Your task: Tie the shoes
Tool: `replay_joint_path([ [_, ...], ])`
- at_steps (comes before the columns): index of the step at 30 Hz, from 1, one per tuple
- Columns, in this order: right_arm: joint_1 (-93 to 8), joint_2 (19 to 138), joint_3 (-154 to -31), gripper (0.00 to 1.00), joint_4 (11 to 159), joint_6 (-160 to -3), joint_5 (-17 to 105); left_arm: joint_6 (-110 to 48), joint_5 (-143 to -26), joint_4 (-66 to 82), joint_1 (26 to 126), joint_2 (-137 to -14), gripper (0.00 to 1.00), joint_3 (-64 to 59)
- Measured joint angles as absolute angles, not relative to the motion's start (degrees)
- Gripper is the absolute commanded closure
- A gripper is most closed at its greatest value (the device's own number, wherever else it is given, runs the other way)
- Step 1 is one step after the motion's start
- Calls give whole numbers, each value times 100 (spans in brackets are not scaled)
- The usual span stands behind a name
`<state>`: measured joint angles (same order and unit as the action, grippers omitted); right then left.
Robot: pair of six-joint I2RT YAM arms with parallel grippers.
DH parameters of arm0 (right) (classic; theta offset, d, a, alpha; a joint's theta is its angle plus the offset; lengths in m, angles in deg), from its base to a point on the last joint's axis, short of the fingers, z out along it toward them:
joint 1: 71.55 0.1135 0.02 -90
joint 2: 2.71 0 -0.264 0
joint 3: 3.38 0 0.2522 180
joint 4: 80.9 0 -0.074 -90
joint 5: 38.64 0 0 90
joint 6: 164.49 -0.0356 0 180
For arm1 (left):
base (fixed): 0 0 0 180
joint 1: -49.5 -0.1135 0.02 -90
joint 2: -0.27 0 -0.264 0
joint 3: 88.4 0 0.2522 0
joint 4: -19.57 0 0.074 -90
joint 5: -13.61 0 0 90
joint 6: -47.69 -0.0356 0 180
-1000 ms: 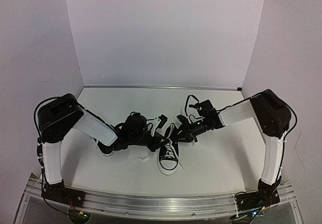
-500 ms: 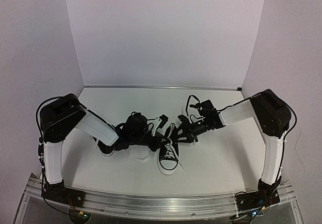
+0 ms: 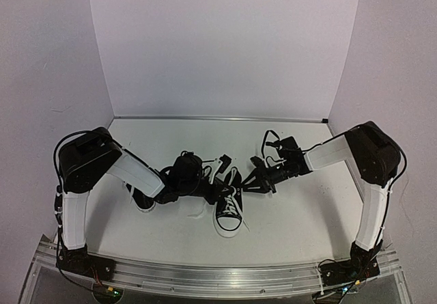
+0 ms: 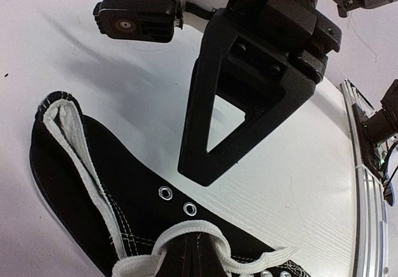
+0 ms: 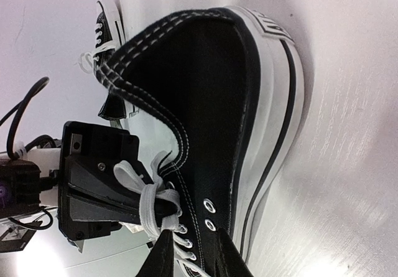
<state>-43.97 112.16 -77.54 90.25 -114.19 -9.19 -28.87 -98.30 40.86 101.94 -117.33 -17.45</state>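
Note:
One black shoe [image 3: 230, 212] with a white toe cap stands at the table's middle, toe toward me. Its white lace [image 5: 144, 197] is bunched in a loose knot by the top eyelets. My left gripper [image 3: 220, 193] is shut at that lace [image 4: 186, 230], which arcs across its tips; I cannot tell whether it is pinched. My right gripper [image 5: 194, 253] hovers over the same shoe [image 5: 211, 103], its jaws a little apart astride the eyelet strip, gripping nothing. One of its fingers [image 4: 205, 159] points down beside the shoe's side [image 4: 93, 183]. The other shoe [image 3: 141, 200] lies half hidden under my left arm.
White walls close the table at the back and at both sides. The metal rail [image 3: 218, 277] runs along the near edge. A loose lace end lies on the table just right of the middle shoe.
Both grippers have drifted slightly to the right over the middle shoe. The shoes have not moved.

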Motion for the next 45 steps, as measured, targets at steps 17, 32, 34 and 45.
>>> replay_joint_path([
  [17,-4255,11243,-7607,80,9794,-11907,-1089,-2865,-9922,4265,10194,-11825,100,-1657],
  [32,-4252,11299,-6736,80,11665,-13246,-1284,-2720,-9928,4456,10194,-11831,100,-1704],
  [34,-4253,11332,-6699,79,11864,-13409,-1288,-2706,-9919,4493,10194,-11831,100,-1704],
  [45,-4258,11373,-6633,78,12291,-13788,-1283,-2641,-9922,4662,10164,-11838,100,-1764],
])
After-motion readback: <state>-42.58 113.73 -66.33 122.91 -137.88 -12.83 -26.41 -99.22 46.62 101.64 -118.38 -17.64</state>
